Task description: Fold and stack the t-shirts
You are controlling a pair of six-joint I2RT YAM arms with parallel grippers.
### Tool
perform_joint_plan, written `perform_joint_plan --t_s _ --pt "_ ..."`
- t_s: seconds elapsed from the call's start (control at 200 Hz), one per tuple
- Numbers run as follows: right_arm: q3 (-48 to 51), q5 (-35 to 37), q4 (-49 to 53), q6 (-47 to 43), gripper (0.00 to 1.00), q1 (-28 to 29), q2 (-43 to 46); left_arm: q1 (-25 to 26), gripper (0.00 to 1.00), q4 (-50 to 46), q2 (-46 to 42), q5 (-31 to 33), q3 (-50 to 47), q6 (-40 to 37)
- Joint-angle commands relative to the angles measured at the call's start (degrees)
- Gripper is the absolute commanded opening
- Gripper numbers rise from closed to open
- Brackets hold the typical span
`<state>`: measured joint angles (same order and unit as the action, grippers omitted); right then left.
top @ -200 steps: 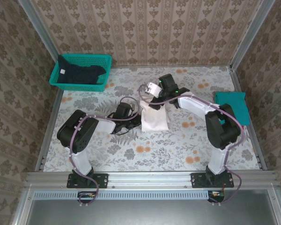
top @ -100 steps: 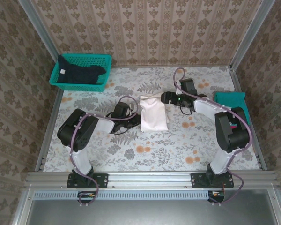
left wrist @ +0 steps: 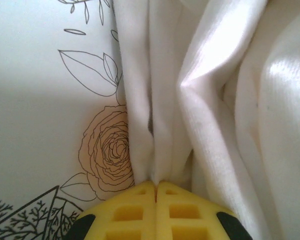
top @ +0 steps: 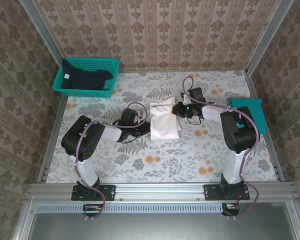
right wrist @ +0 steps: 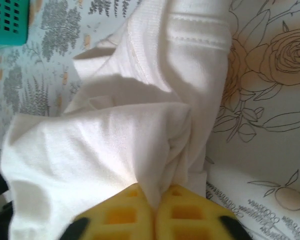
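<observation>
Cream-white t-shirt [top: 163, 122] lies bunched in a rough folded oblong near the middle of the flowered table [top: 190, 150], between my two arms. I see plain cloth, seams and a stitched hem on it from the wrist views; I can't make out any print. Navy t-shirt [top: 85, 79] is heaped in the teal mesh basket [top: 110, 62] at the far left corner, with a small white tag on it too small to read. Teal t-shirt [top: 250, 112] lies flat at the right edge of the table, well apart from the other two.

Left arm: elbow folded up near its base, forearm running low to the right. Left gripper [top: 146, 129] is at the cream shirt's left edge. In the left wrist view its yellow pads [left wrist: 135, 210] are pressed together with a fold of the white cloth pinched between them.

Right arm: elbow raised on the right, forearm reaching left, cable looped above the wrist. Right gripper [top: 176, 110] is at the shirt's upper right edge. In the right wrist view its pads [right wrist: 182, 210] are closed on a gathered ridge of the same cloth.
</observation>
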<state>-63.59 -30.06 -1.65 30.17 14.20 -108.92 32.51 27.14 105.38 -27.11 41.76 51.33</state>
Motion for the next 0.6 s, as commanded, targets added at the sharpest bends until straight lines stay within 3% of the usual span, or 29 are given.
perform_joint_plan --t_s 0.0,0.26,0.595 --pt "1.52 -4.03 -4.37 -2.90 0.00 0.18 6.34 -0.60 0.00 -2.89 2.28 -0.12 -0.75 -1.84" --pt "3.12 -3.25 -10.38 -4.11 0.00 0.22 11.28 -0.61 0.00 -0.76 3.93 -2.39 -0.45 -1.85" --pt "-4.58 -1.68 -12.55 -2.65 0.00 0.29 2.47 -0.61 0.00 0.64 4.63 -3.72 -0.45 -1.67"
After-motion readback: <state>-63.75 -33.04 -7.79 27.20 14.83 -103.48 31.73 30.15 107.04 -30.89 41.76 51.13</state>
